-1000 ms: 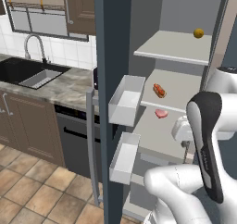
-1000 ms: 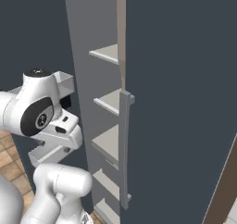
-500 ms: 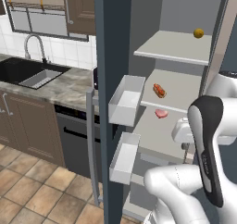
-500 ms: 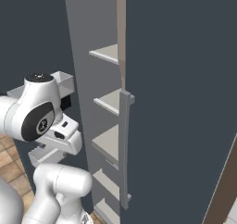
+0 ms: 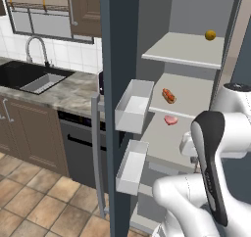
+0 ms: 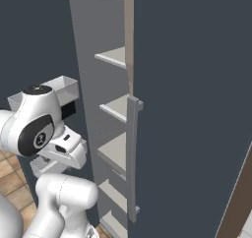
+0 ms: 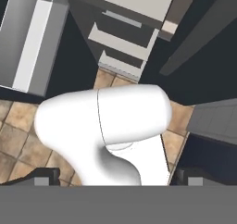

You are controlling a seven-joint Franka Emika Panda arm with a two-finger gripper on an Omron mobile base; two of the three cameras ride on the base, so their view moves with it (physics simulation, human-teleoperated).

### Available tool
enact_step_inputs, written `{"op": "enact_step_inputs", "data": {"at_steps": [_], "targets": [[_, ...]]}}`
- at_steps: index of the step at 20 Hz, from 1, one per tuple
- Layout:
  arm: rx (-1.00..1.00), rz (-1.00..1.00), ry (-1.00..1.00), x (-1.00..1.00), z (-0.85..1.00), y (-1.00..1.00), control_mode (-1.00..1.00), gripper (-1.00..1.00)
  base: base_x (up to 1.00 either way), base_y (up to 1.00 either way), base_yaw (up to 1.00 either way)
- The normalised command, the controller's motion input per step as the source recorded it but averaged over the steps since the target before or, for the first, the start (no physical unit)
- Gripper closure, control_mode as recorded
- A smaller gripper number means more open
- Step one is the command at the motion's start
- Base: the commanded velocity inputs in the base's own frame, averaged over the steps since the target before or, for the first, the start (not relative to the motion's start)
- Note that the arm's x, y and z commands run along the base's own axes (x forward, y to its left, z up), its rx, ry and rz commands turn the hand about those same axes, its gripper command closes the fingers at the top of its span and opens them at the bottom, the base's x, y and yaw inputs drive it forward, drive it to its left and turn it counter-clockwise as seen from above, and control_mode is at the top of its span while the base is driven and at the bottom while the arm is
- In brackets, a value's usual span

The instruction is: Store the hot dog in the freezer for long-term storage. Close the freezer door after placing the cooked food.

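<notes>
The hot dog (image 5: 168, 95), a red-orange sausage in a tan bun, lies on the middle shelf of the freezer (image 5: 188, 50). The freezer door (image 5: 119, 55) stands wide open at the left, with white bins (image 5: 133, 105) on its inner face and a grey bar handle (image 5: 95, 153). My gripper (image 7: 118, 177) hangs low in front of the freezer and points down at the floor. It is open, its fingertips (image 7: 45, 175) wide apart with nothing held. The arm is folded close to the base, well away from the hot dog.
A flat pink meat piece (image 5: 170, 119) lies on the shelf below the hot dog, and a small yellow fruit (image 5: 210, 35) sits on the upper shelf. The other slate-blue door (image 6: 192, 109) with its grey handle (image 6: 132, 158) is on the right. A counter with a sink (image 5: 34, 82) lies left.
The arm has sunk slightly and folded a little closer to the base. The hot dog and the freezer door have not moved.
</notes>
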Motion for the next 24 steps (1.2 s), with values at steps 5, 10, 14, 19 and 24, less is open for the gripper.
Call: {"op": "enact_step_inputs", "data": {"at_steps": [5, 10, 14, 19, 24], "targets": [[0.0, 0.0, 0.0, 0.0, 0.0, 0.0, -1.0, -1.0, 0.0, 0.0, 0.0], [0.0, 0.0, 0.0, -0.02, 0.0, 0.0, -1.0, -1.0, 0.0, 0.0, 0.0], [0.0, -0.03, 0.0, -0.31, 0.0, 0.0, -1.0, -1.0, 0.0, 0.0, 0.0], [0.0, 0.0, 0.0, 0.0, 0.0, 0.0, 1.0, -1.0, -0.45, 0.03, -0.18], [0.0, 0.0, 0.0, 0.0, 0.0, 0.0, 1.0, -1.0, -0.43, 0.11, -0.26]]}}
